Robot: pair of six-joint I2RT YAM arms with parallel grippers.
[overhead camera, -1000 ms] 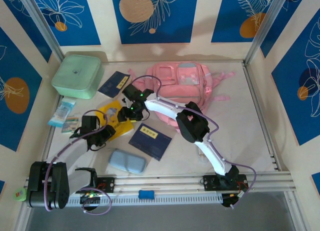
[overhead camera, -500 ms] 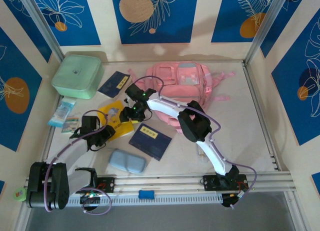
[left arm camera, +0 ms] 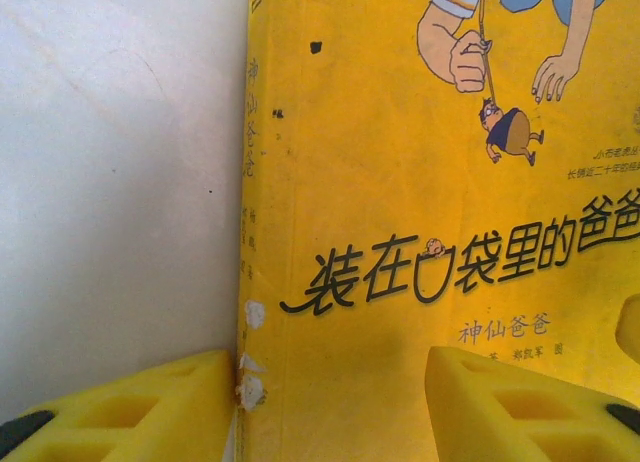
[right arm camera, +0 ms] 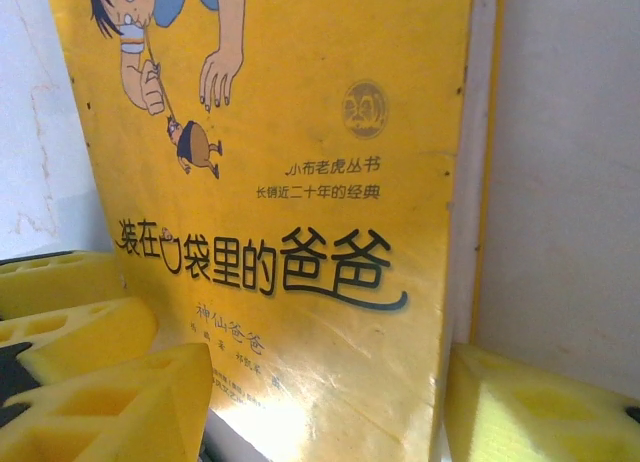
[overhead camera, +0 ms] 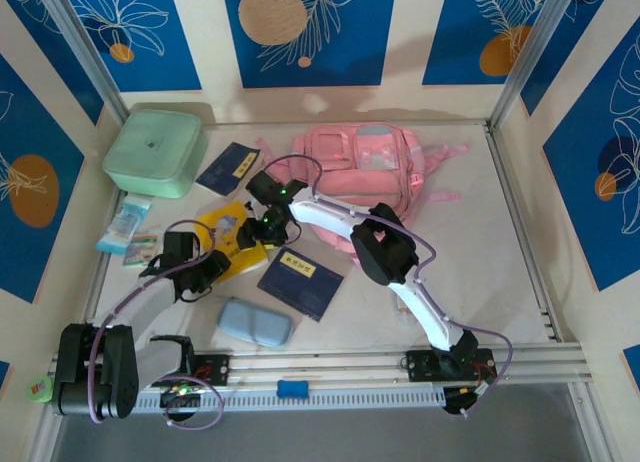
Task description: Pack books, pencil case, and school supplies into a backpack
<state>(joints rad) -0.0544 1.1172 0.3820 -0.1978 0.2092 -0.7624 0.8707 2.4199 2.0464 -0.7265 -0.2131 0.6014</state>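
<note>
Yellow booklet (overhead camera: 222, 227) lies flat on the counter (overhead camera: 480, 272), left of centre in the overhead view, and both my arms meet over it. My left arm runs from its base at the lower left up and to the right, low over the counter, putting the left tool (overhead camera: 222, 254) at the booklet's lower left edge. My right arm rises from the lower right, bends at a raised elbow near the centre and stretches leftward, so the right tool (overhead camera: 258, 232) sits at the booklet's right side.

From the left wrist, my left tool (left arm camera: 330, 402) is spread. One yellow pad is over bare counter, the other over the cover, and the worn spine runs between them. My right tool (right arm camera: 320, 392) is spread too, one pad at the cover's corner and the other just past the page edge. Whether any pad presses on the booklet I cannot tell.

The pink backpack (overhead camera: 365, 172) lies at upper centre, and my right forearm crosses its lower left. One navy booklet (overhead camera: 300, 282) lies just below and to the right of the yellow one. A second navy booklet (overhead camera: 228, 167) lies beside the mint-green box (overhead camera: 155, 152). The pencil case (overhead camera: 255, 324) is lower down, near the rail, and pale blue packets (overhead camera: 125, 227) lie at the left edge.
</note>
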